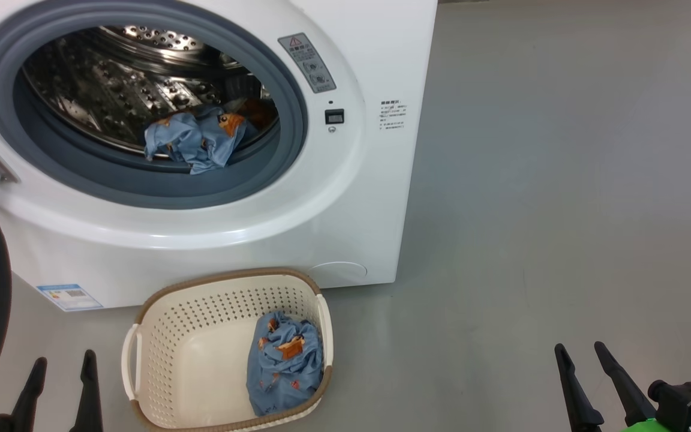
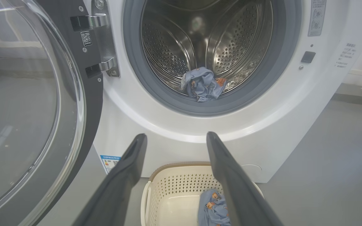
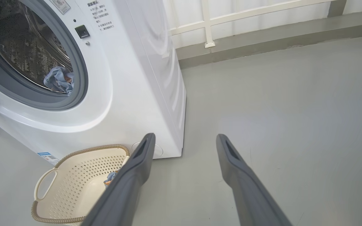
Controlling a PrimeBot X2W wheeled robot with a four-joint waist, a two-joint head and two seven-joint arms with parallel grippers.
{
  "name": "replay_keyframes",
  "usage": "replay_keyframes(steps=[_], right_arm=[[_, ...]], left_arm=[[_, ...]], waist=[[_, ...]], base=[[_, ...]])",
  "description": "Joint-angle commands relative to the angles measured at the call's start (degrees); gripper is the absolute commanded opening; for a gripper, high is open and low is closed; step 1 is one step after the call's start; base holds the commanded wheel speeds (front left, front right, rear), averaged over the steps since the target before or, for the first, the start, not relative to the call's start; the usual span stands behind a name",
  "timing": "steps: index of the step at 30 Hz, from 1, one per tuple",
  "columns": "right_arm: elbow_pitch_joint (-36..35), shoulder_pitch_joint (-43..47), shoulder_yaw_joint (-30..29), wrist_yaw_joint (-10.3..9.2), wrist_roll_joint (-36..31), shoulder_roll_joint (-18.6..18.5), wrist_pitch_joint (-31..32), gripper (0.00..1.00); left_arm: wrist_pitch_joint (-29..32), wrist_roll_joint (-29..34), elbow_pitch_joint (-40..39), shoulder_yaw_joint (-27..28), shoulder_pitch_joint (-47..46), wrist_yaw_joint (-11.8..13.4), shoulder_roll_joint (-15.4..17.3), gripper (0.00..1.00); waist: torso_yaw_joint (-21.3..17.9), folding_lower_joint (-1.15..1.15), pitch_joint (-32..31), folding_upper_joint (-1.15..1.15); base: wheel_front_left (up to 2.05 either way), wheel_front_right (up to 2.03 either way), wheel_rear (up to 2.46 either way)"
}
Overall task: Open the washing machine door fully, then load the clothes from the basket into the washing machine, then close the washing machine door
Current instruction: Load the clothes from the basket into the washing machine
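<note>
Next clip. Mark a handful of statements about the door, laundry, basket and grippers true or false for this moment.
1. The large round glossy black washing machine door stands open. True.
2. The cream-white perforated plastic basket is empty. False: a light blue fabric bundle with orange patches lies in it.
3. Another light blue printed bundle lies at the front of the perforated steel drum. True.
4. The left gripper holds fabric. False: it is open and holds nothing.
5. The basket sits on top of the machine. False: it stands on the grey floor in front of the big white washing machine.
6. The right gripper is open, holding nothing. True.
</note>
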Motion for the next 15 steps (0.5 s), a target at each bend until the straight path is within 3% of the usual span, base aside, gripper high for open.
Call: replay_keyframes(steps=[1,15], right_arm=[[-1.45,-1.53,1.21,0.09,0.04,-0.53,-0.28,1.0],[-2.37,-6.47,1.04,0.09,-1.28,1.73,-0.28,1.0]], left_arm=[[-0.31,0.08,-1.5,1.78,-1.47,0.09,0.88,1.0],[-0.31,-1.67,2.22,-1.11,-6.13,0.09,0.52,1.0]], waist=[[-0.05,0.0,0.51,0.0],[-1.16,0.0,7.35,0.0]], base=[[0.0,0.0,0.0],[0.0,0.0,0.0]])
